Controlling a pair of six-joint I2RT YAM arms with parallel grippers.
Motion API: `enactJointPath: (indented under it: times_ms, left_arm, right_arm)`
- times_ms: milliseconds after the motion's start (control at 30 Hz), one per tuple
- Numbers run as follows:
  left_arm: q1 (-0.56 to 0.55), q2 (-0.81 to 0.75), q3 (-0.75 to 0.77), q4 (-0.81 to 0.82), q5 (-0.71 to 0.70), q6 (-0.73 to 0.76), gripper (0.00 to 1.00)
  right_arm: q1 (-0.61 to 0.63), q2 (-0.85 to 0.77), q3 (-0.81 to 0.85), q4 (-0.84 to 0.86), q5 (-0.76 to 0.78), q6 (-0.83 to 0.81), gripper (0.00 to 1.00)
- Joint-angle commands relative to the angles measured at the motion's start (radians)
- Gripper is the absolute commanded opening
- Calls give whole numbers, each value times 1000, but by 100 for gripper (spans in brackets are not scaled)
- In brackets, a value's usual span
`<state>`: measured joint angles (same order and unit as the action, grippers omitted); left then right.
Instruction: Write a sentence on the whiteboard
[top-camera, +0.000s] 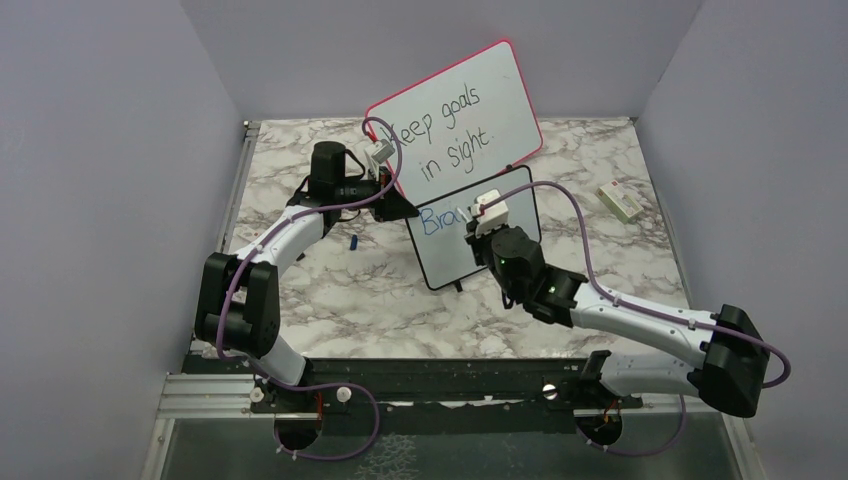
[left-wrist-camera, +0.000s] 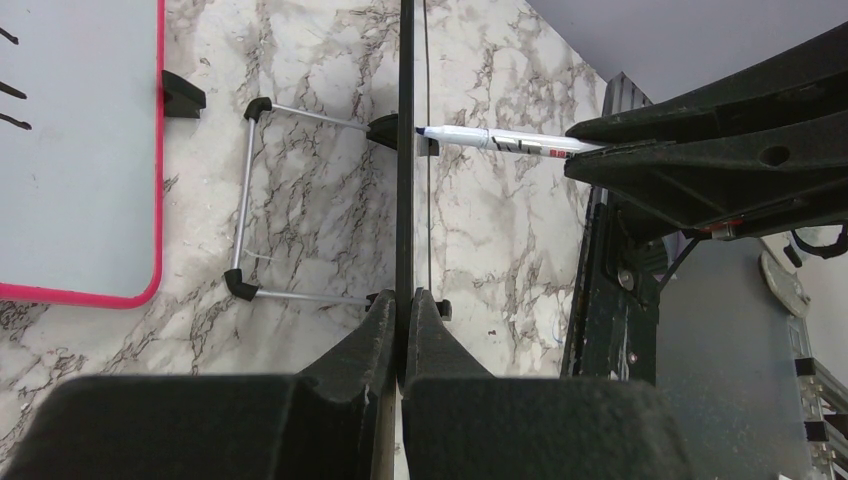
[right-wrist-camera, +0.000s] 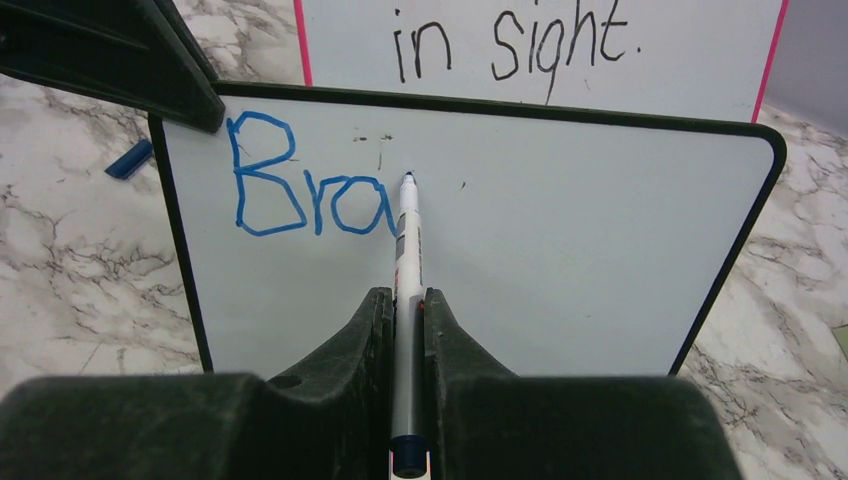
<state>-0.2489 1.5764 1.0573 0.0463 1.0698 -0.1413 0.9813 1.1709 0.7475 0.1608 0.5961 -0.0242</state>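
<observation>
The whiteboard (top-camera: 452, 250), small and black-framed, stands upright mid-table; the right wrist view faces its front (right-wrist-camera: 580, 260). Blue letters "Bra" of the sentence (right-wrist-camera: 300, 185) sit at its upper left. My right gripper (right-wrist-camera: 406, 300) is shut on a white marker (right-wrist-camera: 407, 250), whose blue tip touches the board just right of the "a". My left gripper (left-wrist-camera: 405, 305) is shut on the whiteboard's left edge, seen edge-on (left-wrist-camera: 405, 150) in the left wrist view. There the marker (left-wrist-camera: 500, 140) meets the board from the right.
A larger pink-framed board (top-camera: 455, 120) with black writing leans behind the whiteboard. A blue marker cap (top-camera: 353, 242) lies on the marble table, left of the boards. A small white box (top-camera: 620, 202) lies at the right. A wire stand (left-wrist-camera: 245, 210) rests behind the whiteboard.
</observation>
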Motion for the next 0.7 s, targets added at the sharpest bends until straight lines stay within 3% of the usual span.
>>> enactJointPath:
  times_ms: [0, 667]
  left_arm:
    - [-7, 19, -10, -45, 28, 17, 0]
    - [-7, 24, -6, -45, 26, 20, 0]
  right_arm:
    - [-6, 15, 42, 47, -36, -17, 1]
    - [-21, -23, -25, -67, -5, 43, 1]
